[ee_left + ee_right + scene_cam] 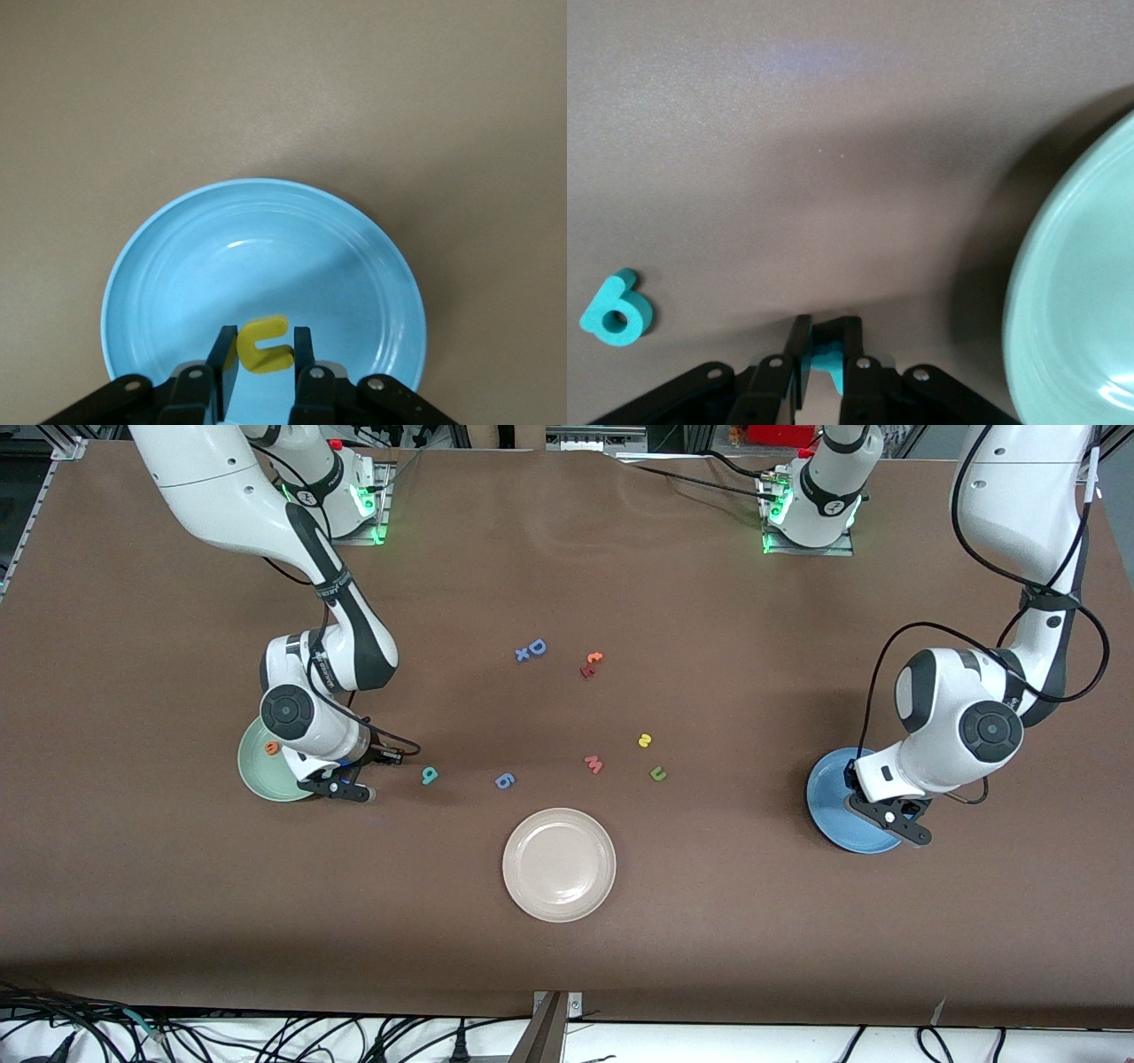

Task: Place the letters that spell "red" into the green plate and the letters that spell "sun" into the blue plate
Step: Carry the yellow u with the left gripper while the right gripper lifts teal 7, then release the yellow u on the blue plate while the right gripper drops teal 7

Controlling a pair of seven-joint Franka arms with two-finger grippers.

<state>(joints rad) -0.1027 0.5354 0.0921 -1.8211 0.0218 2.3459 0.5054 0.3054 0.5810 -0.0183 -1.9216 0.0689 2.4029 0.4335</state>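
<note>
Both arms are mid-delivery — the left gripper [265, 354] hangs over the blue plate [159, 266] with the yellow u [263, 344] between its parting fingers, while the right gripper [825, 350] pinches the teal r [827, 357] just beside the green plate [1081, 301] and, I judge, must shift over its rim before letting go.
</note>
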